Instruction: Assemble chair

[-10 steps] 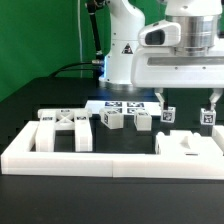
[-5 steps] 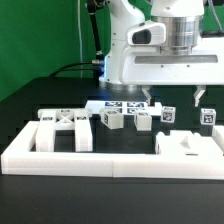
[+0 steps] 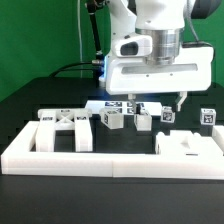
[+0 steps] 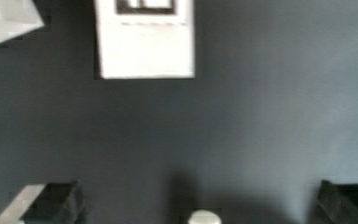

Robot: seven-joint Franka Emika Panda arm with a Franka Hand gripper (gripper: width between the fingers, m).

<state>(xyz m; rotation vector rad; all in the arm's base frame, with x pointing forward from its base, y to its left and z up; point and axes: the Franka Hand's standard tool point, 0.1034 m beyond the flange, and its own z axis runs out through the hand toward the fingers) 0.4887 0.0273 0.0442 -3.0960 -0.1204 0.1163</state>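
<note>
While hung low over the table (image 3: 30, 95), carries nothing: noted gripper (image 3: 157, 102) spread fully wide, with only bare dark surface between the fingers (image 4: 51, 200) in the wrist view. Found chair parts (image 3: 143, 120) lying loose behind the wall (image 3: 110, 158): X-frame (image 3: 62, 128) toward the exterior view's left, panel (image 3: 188, 144) toward its right, both near the wall. Logged small tagged blocks (image 3: 112, 119) in a row further back, below and beside the gripper.

Arm (image 3: 150, 30) cut by picture edge; marker board (image 3: 103, 104) partly hidden behind small blocks (image 3: 112, 120); wrist view blurred.
</note>
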